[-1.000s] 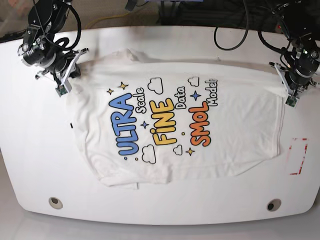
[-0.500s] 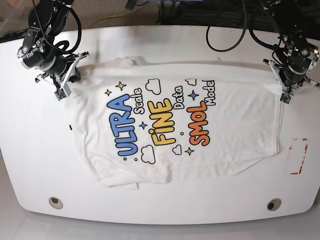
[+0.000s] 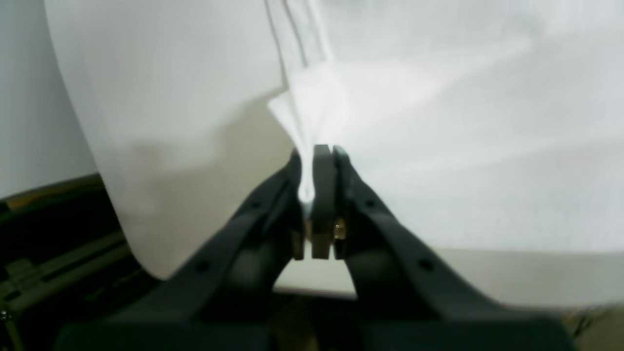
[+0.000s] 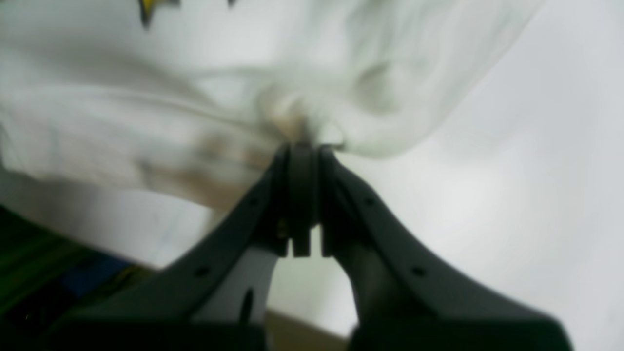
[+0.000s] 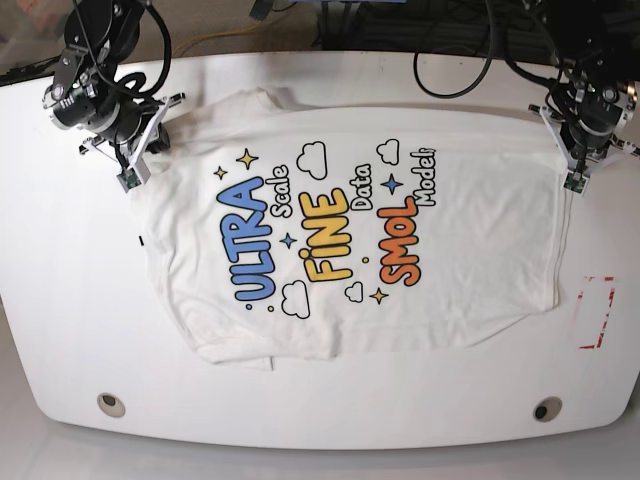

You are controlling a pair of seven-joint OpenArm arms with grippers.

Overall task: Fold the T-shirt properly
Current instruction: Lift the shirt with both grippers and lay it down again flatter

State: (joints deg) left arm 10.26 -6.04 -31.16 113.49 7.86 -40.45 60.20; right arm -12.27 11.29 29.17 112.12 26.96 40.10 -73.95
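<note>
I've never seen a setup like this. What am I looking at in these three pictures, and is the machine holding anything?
This is a robot with two arms at a white table. The wide picture looks down from above; the two close-ups come from cameras on the arms' wrists, looking along black pincers. A white T-shirt with colourful "ULTRA FiNE SMOL" lettering is held up by its far edge above the table, print showing. The right gripper, at the overhead picture's left, is shut on a bunched bit of cloth near a sleeve, seen close in its wrist picture. The left gripper, at the overhead picture's right, pinches the shirt's hem corner. A red dashed rectangle is marked beside the shirt.
</note>
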